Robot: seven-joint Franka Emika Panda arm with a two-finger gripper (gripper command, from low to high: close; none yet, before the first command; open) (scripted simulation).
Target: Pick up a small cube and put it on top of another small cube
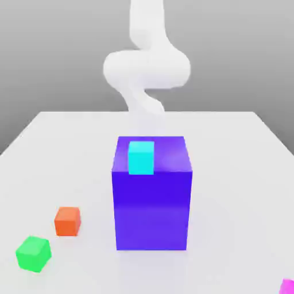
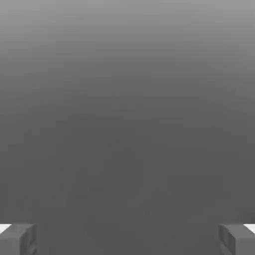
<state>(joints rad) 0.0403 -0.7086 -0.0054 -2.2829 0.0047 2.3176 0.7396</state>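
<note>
Orange cube (image 1: 68, 221) lies unstacked beside green cube (image 1: 33, 253), near the purple block (image 1: 152, 195); gripper (image 2: 127, 239) spread wide, holding nothing; stacking not begun.

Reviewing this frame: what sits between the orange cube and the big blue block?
Nothing. In the exterior view, bare white table separates the orange cube from the blue block.

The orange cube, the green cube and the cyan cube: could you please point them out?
orange cube (image 1: 68, 221), exterior view, front face.
green cube (image 1: 33, 253), exterior view, front face.
cyan cube (image 1: 140, 158), exterior view, front face.
</note>
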